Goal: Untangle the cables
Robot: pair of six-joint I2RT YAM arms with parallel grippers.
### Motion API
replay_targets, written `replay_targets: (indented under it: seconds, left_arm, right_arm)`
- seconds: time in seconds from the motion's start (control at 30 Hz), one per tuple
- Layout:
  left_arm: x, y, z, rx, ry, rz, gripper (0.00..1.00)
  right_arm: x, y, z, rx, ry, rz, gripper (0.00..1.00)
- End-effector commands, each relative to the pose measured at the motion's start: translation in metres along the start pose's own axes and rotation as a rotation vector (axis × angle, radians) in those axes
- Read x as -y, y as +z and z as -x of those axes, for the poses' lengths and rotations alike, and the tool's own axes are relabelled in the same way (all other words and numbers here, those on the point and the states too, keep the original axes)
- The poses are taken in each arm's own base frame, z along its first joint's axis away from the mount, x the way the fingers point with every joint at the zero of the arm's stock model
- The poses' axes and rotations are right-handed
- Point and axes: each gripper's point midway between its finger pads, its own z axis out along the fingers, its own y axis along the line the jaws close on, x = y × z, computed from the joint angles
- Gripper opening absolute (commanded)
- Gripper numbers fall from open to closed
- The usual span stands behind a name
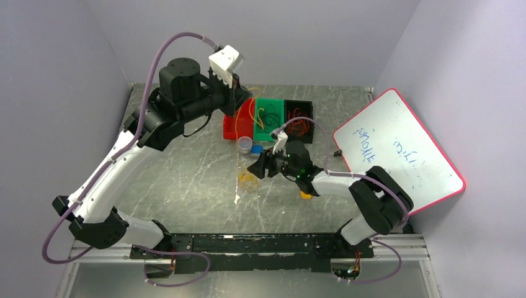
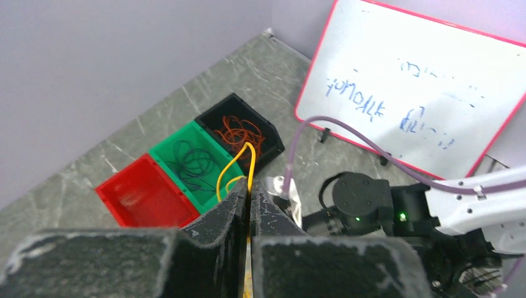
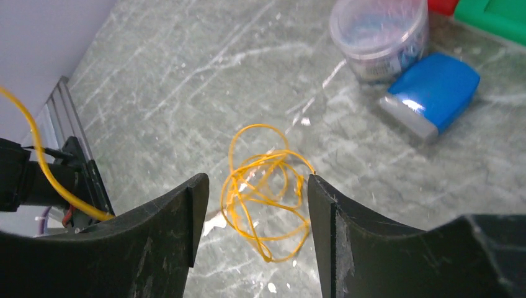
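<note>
My left gripper (image 2: 250, 189) is shut on a yellow-orange cable (image 2: 239, 158), which loops out past its tips. This gripper (image 1: 239, 93) hangs high over the bins at the back. More of the yellow-orange cable lies as a loose coil (image 3: 267, 192) on the table (image 1: 186, 180). My right gripper (image 3: 254, 183) is open, low over the table, with both fingers near the coil (image 1: 248, 180), not around it. Dark purple-black cables (image 2: 192, 164) lie in the green bin (image 1: 270, 115). Red-orange cables (image 2: 239, 133) lie in the black bin (image 1: 299, 121).
A red bin (image 1: 234, 127) stands left of the green one. A clear tub (image 3: 378, 37) and a blue block (image 3: 431, 93) sit just beyond the coil. A whiteboard (image 1: 397, 152) leans at the right. A small yellow object (image 1: 306, 195) lies under the right arm.
</note>
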Motion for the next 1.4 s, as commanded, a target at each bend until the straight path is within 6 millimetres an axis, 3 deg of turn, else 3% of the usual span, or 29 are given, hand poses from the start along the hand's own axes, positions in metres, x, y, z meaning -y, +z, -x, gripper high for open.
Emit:
replay_targets:
  seconds: [0.0,0.43,0.57,0.7,0.9,1.17,1.37]
  left_arm:
    - [-0.023,-0.002,0.011,-0.015,0.053,0.082,0.07]
    - [-0.052,-0.019,0.091,0.186,0.149,0.215,0.07]
    - [-0.06,-0.027,0.113,0.233,0.183,0.264,0.07]
    - [-0.065,-0.03,0.122,0.257,0.215,0.295,0.07]
    - [-0.071,-0.036,0.129,0.274,0.229,0.334,0.07]
    - [-0.065,-0.039,0.132,0.291,0.22,0.306,0.07]
    - [-0.064,-0.038,0.13,0.293,0.197,0.299,0.07]
  right_arm:
    - [0.008,-0.002,-0.015,-0.009,0.005,-0.037,0.62]
    - [0.044,-0.022,-0.058,-0.076,0.027,-0.2,0.61]
    - [0.051,-0.029,-0.063,-0.092,0.02,-0.246,0.61]
    - [0.053,-0.038,-0.058,-0.069,0.015,-0.276,0.61]
    - [0.045,-0.058,-0.023,0.02,-0.036,-0.316,0.63]
    - [-0.03,-0.083,0.073,0.266,-0.31,-0.077,0.8]
    - [-0.078,-0.068,0.124,0.363,-0.426,0.117,0.83]
